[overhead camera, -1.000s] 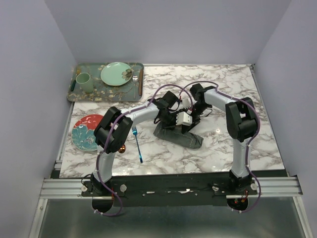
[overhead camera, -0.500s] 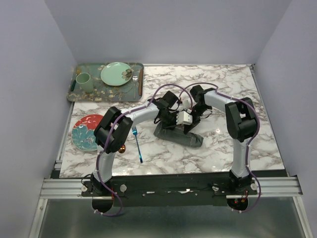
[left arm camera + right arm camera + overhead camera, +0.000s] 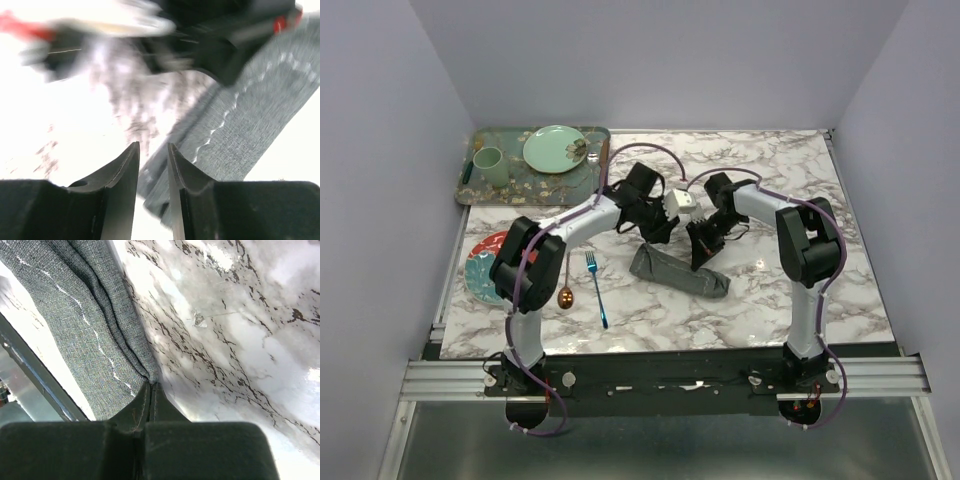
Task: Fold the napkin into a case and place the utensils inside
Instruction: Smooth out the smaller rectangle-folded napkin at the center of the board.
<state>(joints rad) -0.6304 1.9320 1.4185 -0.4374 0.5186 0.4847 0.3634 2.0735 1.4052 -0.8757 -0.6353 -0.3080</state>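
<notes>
Found the dark grey folded cloth napkin (image 3: 675,273) lying as a long narrow pouch near the middle of the desk (image 3: 770,180), slanted from far-left to near-right. Saw the right end effector (image 3: 700,255) down on its far long edge, fingers pressed together and pinching a fold of the cloth (image 3: 75,315) at their tips (image 3: 150,390). Saw the left end effector (image 3: 657,228) apart from the napkin, just beyond its left end towards the far edge; from the wrist, fingers stood slightly parted with nothing between them (image 3: 152,147), the stitched grey cloth (image 3: 250,125) lying to one side of them.

Counted one napkin. Counted one slim bright blue fork (image 3: 597,290) left of the napkin towards the near edge, well apart from both end effectors. Counted one copper-coloured spoon (image 3: 565,297) just left of the fork, its bowl and much of its handle seen. Counted two plates: a red and teal one (image 3: 485,270) by the left edge, a pale green one (image 3: 555,148) on the single patterned green tray (image 3: 535,190) at the far-left corner. Counted one pale green cup (image 3: 488,165) and one brown-handled utensil (image 3: 603,165) there too.
</notes>
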